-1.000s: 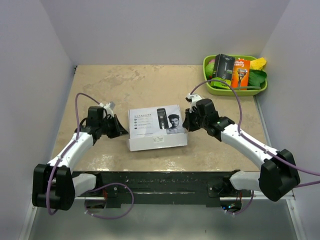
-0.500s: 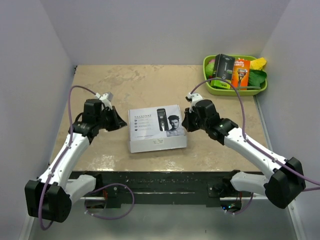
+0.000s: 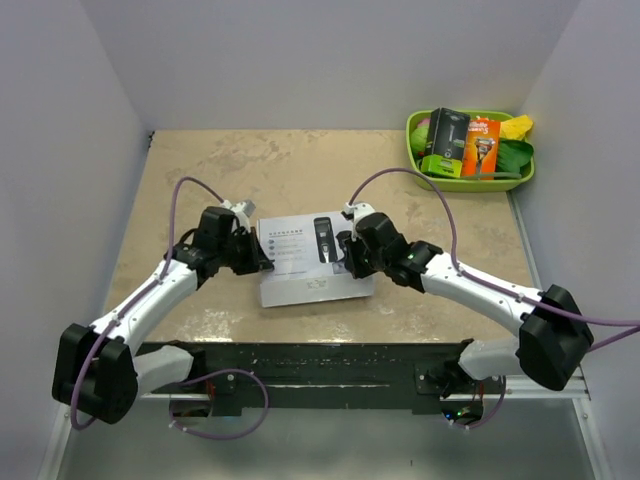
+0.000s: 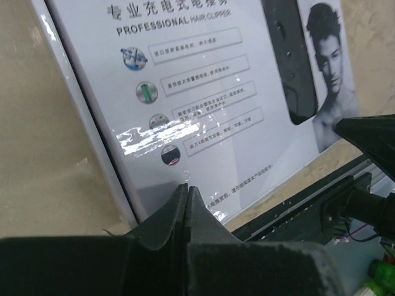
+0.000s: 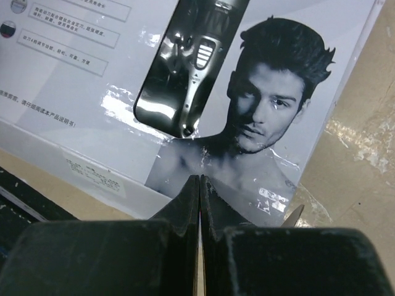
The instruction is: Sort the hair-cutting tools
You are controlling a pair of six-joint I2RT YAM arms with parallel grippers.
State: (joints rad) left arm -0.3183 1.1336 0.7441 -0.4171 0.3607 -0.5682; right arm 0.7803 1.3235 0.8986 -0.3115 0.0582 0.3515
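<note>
While the left gripper (image 3: pixel 260 262) and right gripper (image 3: pixel 347 262) both keep their jaws pressed together on nothing, their tips hang over opposite ends of a shut white box (image 3: pixel 300 250) at mid-counter (image 3: pixel 300 170). Its lid bears a clipper picture (image 5: pixel 185 80); the hair-cutting tools themselves are hidden. A green tray (image 3: pixel 470 184) at the far right holds a black pack (image 3: pixel 445 140) and an orange razor pack (image 3: pixel 481 145).
</note>
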